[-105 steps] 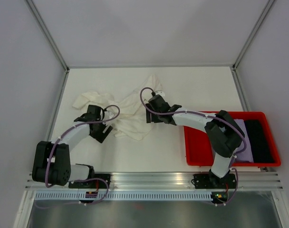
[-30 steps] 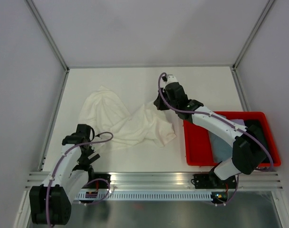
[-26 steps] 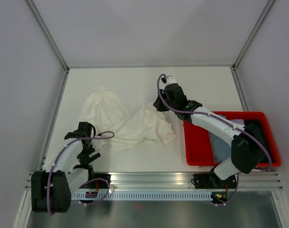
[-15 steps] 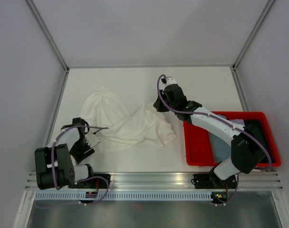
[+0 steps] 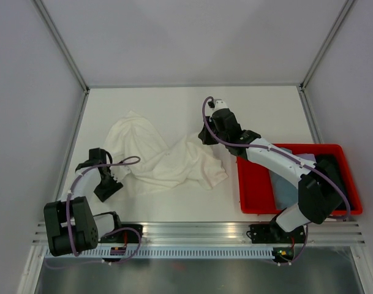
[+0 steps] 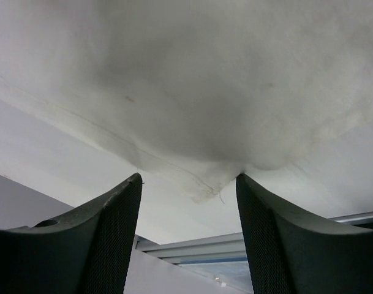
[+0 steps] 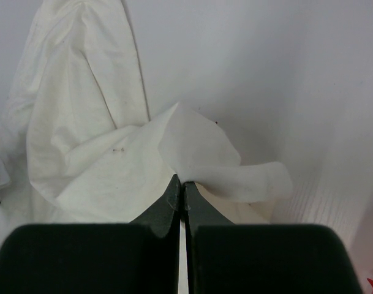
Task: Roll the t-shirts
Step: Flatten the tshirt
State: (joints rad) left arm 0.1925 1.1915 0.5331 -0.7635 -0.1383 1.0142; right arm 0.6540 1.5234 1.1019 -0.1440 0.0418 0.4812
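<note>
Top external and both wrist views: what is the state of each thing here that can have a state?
cream t-shirt: unrolled, wrinkled, spread loosely on the table.
left gripper: open, jaws on either side of a corner of the cream t-shirt.
right gripper: shut on a fold of the cream t-shirt.
red bin: not empty, a grey-blue shirt lies inside.
</note>
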